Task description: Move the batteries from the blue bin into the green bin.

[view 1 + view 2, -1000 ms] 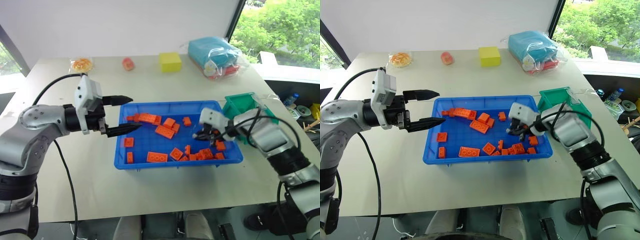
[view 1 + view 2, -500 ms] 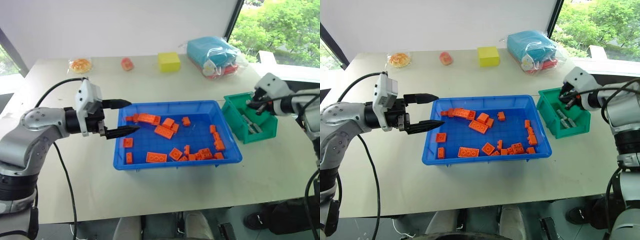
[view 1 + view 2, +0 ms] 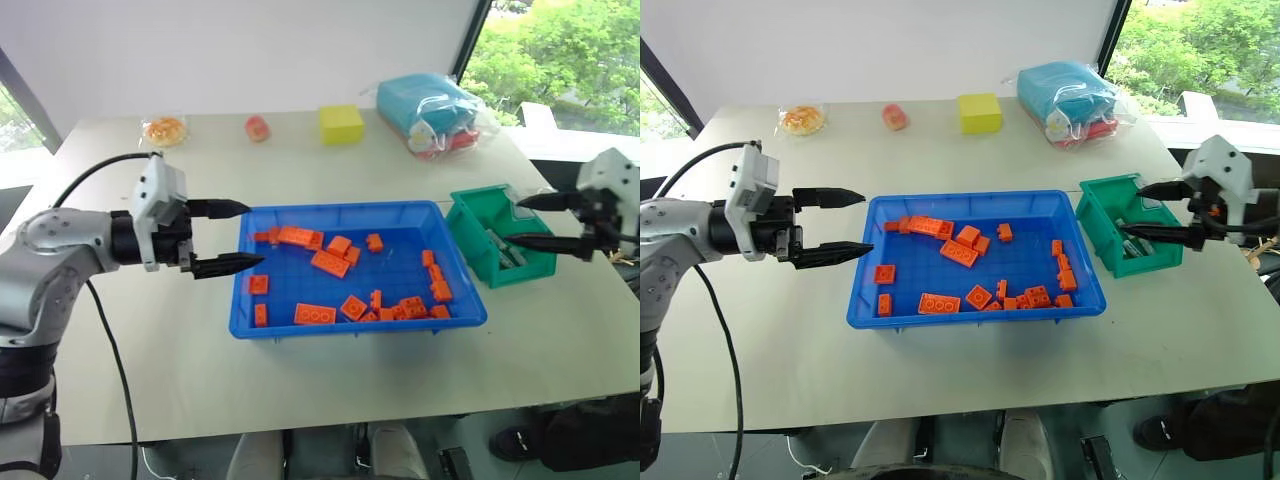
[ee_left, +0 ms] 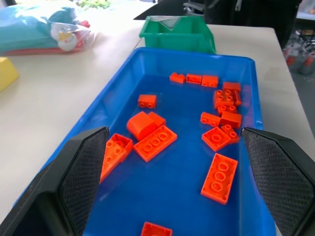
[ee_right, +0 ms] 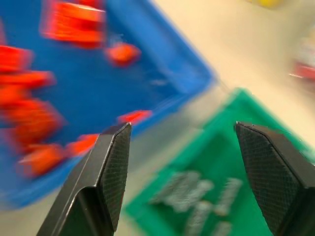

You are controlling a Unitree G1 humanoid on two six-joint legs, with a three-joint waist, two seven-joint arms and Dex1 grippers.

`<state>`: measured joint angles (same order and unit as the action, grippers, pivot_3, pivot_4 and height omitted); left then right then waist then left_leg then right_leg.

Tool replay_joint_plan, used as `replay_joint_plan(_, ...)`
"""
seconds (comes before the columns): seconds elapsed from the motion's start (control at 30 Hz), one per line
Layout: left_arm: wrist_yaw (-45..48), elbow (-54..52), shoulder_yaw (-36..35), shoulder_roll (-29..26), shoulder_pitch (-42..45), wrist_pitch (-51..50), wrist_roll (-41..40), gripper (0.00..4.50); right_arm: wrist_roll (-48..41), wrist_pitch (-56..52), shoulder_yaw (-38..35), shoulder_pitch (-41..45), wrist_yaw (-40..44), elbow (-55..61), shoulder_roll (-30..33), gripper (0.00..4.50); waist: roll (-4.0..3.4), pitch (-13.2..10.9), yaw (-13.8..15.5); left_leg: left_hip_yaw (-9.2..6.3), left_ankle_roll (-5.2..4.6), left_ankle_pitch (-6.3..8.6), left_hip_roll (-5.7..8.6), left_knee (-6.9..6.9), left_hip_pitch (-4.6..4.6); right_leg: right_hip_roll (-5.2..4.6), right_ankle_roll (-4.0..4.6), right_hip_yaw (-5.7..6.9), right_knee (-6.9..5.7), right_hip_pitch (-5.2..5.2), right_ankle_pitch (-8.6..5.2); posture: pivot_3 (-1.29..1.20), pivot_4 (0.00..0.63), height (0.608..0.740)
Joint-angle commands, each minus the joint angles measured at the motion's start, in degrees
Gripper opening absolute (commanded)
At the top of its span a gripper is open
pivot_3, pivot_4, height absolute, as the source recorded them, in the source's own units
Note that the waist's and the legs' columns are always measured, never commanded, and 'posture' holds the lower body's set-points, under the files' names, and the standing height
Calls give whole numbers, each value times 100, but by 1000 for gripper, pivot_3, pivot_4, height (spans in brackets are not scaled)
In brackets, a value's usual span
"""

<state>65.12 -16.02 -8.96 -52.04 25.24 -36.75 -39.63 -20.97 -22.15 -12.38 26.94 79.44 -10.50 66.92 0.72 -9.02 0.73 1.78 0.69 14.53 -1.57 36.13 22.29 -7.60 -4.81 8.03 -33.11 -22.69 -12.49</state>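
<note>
I judge drop-off step. Right gripper (image 3: 1152, 212) wide, empty, over small teal-green plastic bin (image 3: 1102, 226); silver-grey cylinder batteries (image 5: 197, 194) inside. Left gripper (image 3: 236, 236) wide at left end of shallow blue plastic tray (image 3: 250, 324); none visible there. Next: inspect tray.

No text, label, brand, number or sign can be read on anything in these views; the wrapped blue bundle (image 3: 432, 112) shows printing too small to make out.
</note>
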Motion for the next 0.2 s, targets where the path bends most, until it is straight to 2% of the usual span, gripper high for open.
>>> replay_joint_plan(0.03,271,-134,-285,-271,-90,-44,-214,4500,-357,31,-332,-139,452,193,222,3403,2,2,-8,0,10,6,-4,-1,-2,1,0,0,0,-1,0,0,150,706)
replay_joint_plan(0.2,414,16,-206,-350,-121,66,-86,4500,-275,182,-169,-200,324,262,-2,3403,-4,1,-6,23,15,9,-10,-7,-6,0,2,-1,-2,-11,-1,0,150,706)
